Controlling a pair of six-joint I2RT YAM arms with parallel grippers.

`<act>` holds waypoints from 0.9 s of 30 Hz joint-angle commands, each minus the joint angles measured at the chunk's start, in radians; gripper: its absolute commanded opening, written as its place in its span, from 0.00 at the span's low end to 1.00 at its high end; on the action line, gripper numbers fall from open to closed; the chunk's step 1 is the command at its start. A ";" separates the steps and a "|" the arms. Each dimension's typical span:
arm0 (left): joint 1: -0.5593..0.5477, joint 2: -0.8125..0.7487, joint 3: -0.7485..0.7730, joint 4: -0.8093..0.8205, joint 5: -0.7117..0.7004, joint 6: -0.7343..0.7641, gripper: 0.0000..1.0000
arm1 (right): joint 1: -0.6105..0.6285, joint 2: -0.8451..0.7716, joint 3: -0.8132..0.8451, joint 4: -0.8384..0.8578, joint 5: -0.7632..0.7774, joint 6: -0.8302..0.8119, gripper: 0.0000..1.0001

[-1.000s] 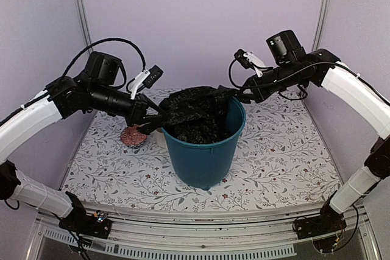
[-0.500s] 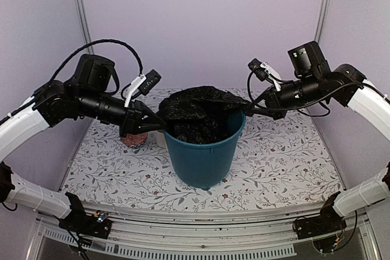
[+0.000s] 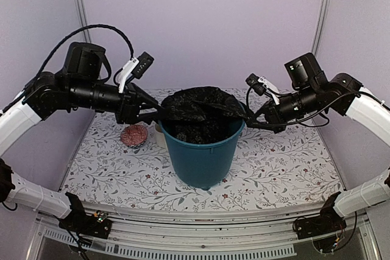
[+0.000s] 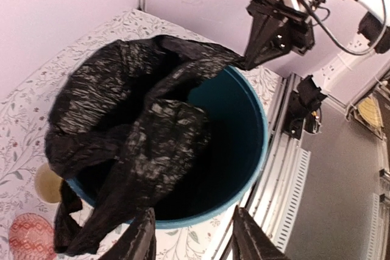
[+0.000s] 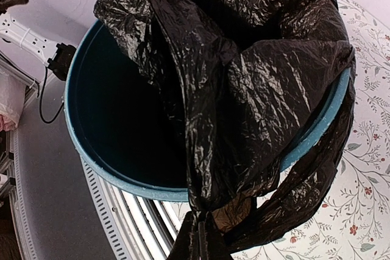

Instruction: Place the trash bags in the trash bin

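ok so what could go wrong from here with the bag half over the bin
The right gripper is shut on the trash bag just outside the rim of the trash bin; pulling further could tip or drag the bin. The left gripper has its jaws apart, so that side of the bag, hanging outside the rim, may slip off.

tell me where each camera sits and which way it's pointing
Top external: above and behind the bases, looking down at the trash bin; both arms show, left gripper and right gripper by its rim.
Left wrist: left of the bin, looking across it toward the right gripper; own open fingers at bottom.
Right wrist: right of the bin, looking into it; own grip on the trash bag at bottom.
All three share bin and bag.
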 commanded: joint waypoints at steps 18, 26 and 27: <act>0.123 0.068 -0.096 0.123 0.110 0.042 0.18 | 0.006 0.009 0.018 0.034 0.006 -0.008 0.03; 0.097 -0.003 -0.136 0.096 0.081 0.027 0.00 | 0.006 -0.004 0.011 0.028 0.002 0.005 0.03; 0.083 -0.012 -0.134 0.081 0.079 0.027 0.00 | 0.007 -0.015 0.005 0.026 0.004 0.008 0.03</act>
